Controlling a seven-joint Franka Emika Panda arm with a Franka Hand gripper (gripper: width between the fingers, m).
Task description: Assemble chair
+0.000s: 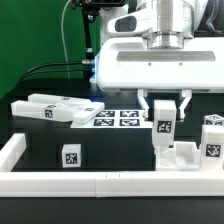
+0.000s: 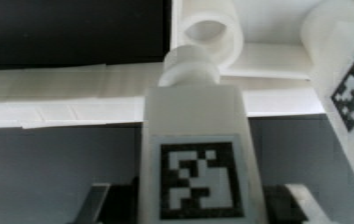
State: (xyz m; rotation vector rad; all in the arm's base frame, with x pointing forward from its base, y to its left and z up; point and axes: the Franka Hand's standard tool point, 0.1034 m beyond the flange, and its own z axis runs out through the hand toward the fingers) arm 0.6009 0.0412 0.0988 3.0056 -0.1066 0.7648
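Observation:
The chair is in loose white tagged parts. My gripper (image 1: 164, 106) hangs at the exterior view's right, shut on an upright white post (image 1: 164, 125) with a tag on its face. The post's lower end rests against a white block (image 1: 170, 153) on the table. In the wrist view the same post (image 2: 199, 150) runs between my fingers (image 2: 106, 196), dark strips showing on each side of it. Its far end meets a rounded white piece (image 2: 204, 42). Another tagged chair part (image 1: 212, 140) stands just to the right; it shows as a tagged part (image 2: 348, 85) in the wrist view.
Three flat tagged parts (image 1: 55, 108) lie stacked at the exterior view's left. A small tagged cube (image 1: 70, 155) sits in front of them. The marker board (image 1: 115, 117) lies behind my gripper. A long white border rail (image 1: 100, 181) runs along the front and up the left side.

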